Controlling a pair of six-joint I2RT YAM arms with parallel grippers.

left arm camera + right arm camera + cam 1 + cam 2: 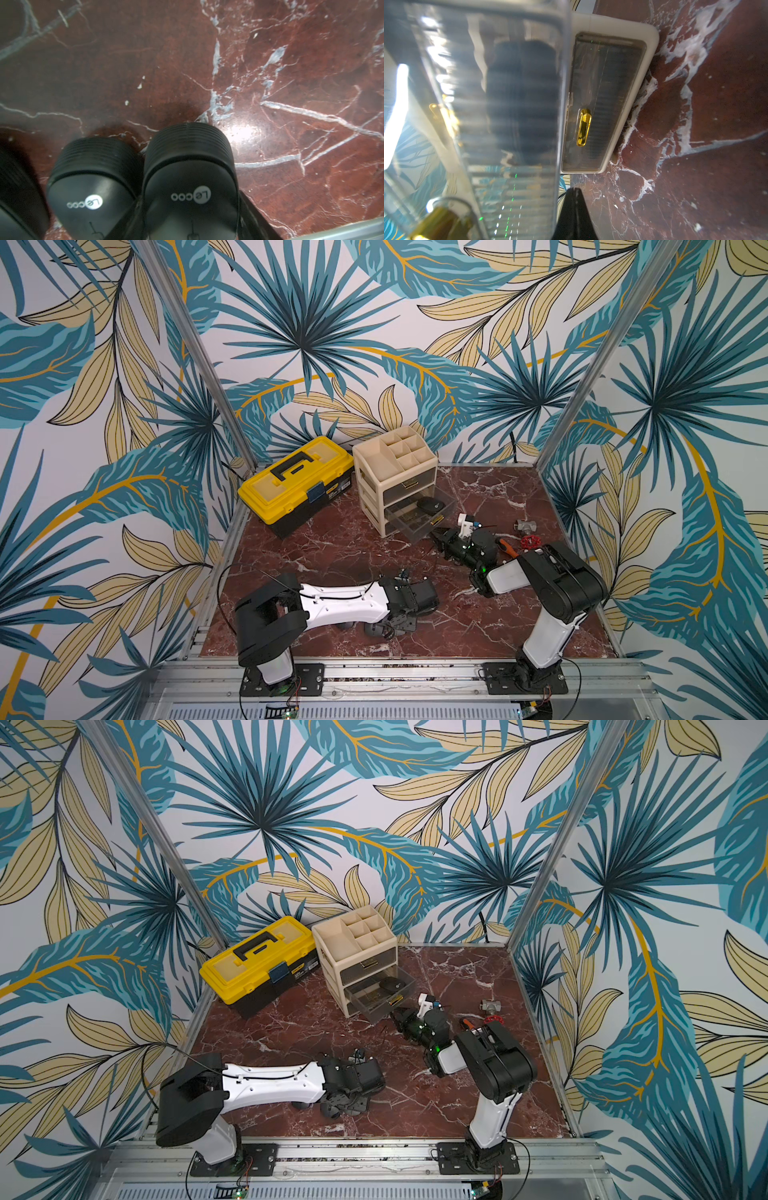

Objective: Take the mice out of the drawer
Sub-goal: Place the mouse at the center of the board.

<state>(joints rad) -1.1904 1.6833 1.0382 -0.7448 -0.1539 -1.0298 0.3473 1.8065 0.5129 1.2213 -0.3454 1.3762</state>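
The clear drawer (419,517) of the beige organizer (376,472) stands pulled out, with one dark mouse (430,504) lying in it; the same mouse shows as a dark blur (521,99) through the drawer wall. My right gripper (574,192) is shut and empty, just off the drawer's front corner (436,536). Low at the table's front, my left gripper (392,624) is shut on a mouse (191,187), with a dark finger (252,212) along its side. A second mouse (91,187) touches it, and a third (14,187) shows at the picture's edge.
A yellow toolbox (297,483) stands at the back left beside the organizer. The bottom drawer (604,104) with its gold handle (583,127) is closed. An orange-handled screwdriver (508,546), a red valve wheel (530,541) and a grey fitting (524,526) lie by the right arm.
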